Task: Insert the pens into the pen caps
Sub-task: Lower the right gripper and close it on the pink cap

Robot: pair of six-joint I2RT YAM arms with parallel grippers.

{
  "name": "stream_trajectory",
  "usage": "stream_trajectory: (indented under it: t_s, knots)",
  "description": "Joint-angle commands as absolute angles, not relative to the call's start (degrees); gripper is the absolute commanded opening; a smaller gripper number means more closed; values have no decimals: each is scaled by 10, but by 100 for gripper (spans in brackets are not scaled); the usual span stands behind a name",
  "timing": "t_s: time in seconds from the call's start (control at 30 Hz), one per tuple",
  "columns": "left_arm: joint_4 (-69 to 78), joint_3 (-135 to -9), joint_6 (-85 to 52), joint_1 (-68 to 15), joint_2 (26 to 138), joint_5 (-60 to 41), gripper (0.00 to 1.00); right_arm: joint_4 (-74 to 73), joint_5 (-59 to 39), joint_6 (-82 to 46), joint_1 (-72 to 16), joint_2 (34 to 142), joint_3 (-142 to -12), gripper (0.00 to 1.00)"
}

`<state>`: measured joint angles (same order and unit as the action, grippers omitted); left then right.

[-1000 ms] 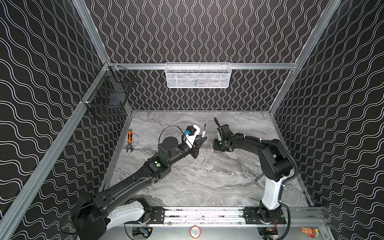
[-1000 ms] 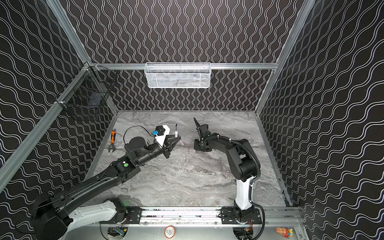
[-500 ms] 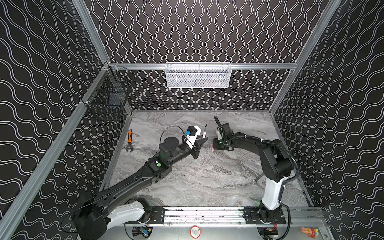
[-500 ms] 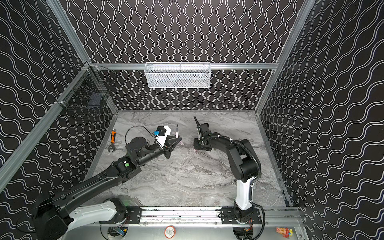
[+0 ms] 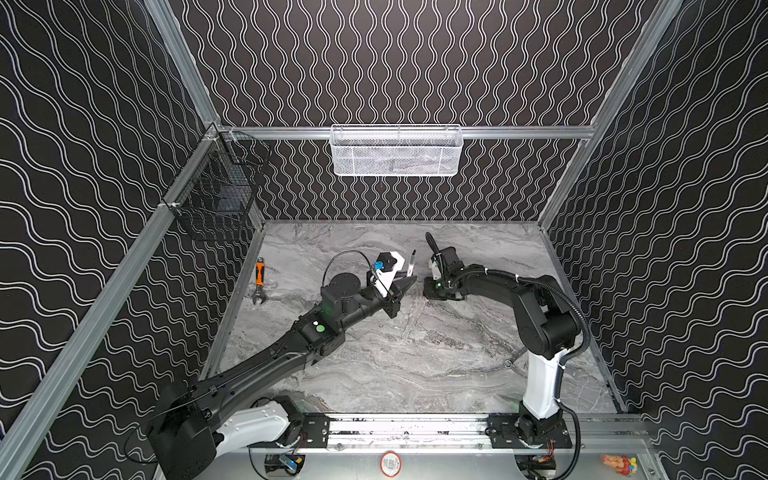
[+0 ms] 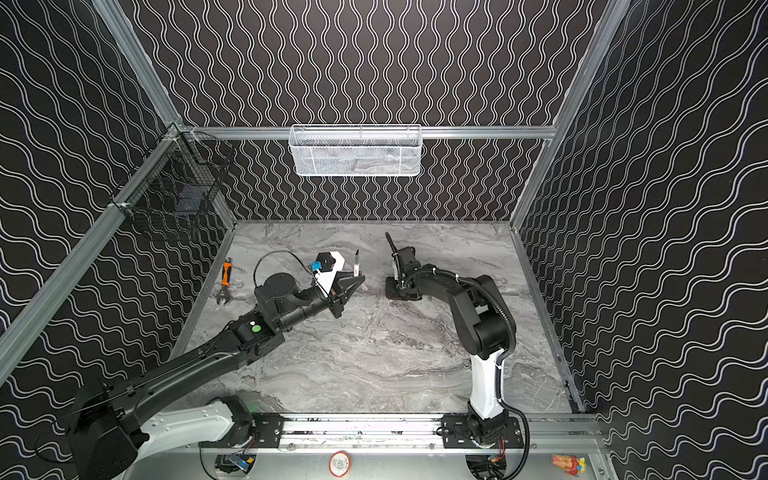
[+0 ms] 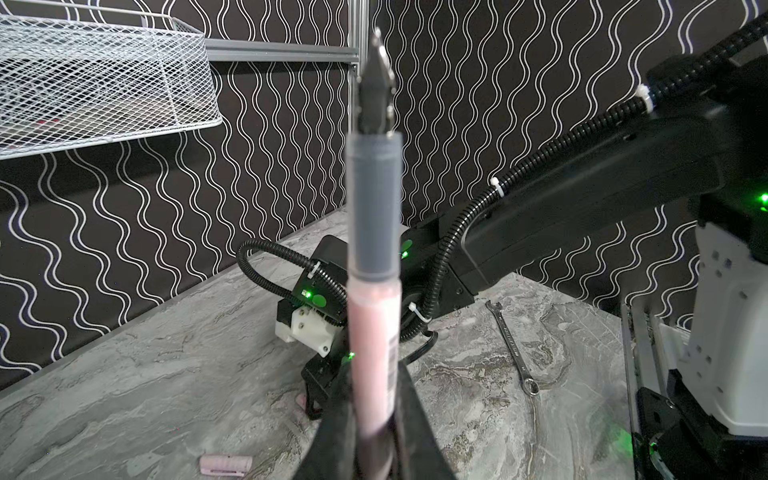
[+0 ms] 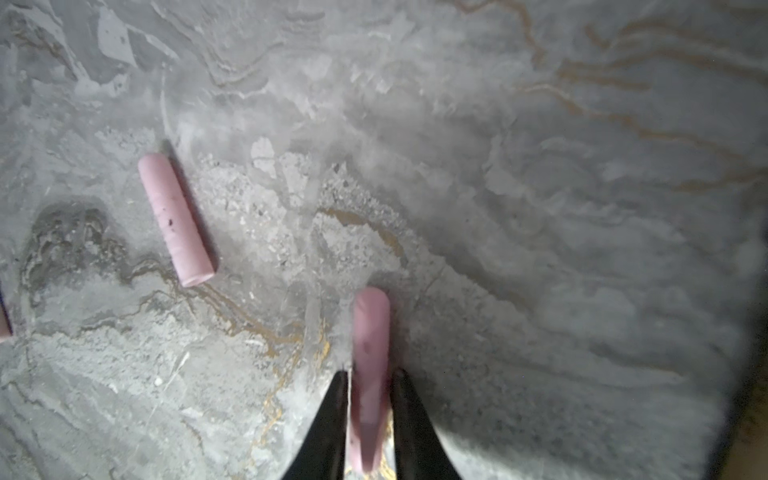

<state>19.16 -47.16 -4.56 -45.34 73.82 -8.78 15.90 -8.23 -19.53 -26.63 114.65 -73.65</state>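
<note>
Two slim arms in matte black, left arm (image 5: 266, 365) and right arm (image 5: 498, 286), with a glossy white shell (image 5: 257, 422) low on the left and a white column (image 5: 540, 386) low on the right, both pocked with small screw holes. Round green dot (image 5: 320, 328) on the left arm's boxy block, thin black cable (image 5: 347, 252) arched over the wrist to a blue plug (image 5: 377, 265) and a white camera housing (image 5: 395, 266); ribbed black conduit (image 7: 540, 151) along the right arm, cinched with white zip ties (image 7: 494, 183), green lights (image 7: 764, 198) aglow at the joints. Black wedge-shaped fingers (image 8: 328, 424) on left gripper (image 5: 409, 281) and right gripper (image 8: 368, 374) alike.
</note>
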Motion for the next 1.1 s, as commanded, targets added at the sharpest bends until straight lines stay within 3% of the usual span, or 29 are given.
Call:
stream_trajectory:
  t_s: [0.0, 1.07]
  knots:
    - [197, -477, -47, -453, 739, -88, 11, 165, -80, -192, -268, 1152, -744, 20]
    - [187, -482, -39, -453, 733, -88, 9, 309, 26, -161, -290, 1210, -832, 21]
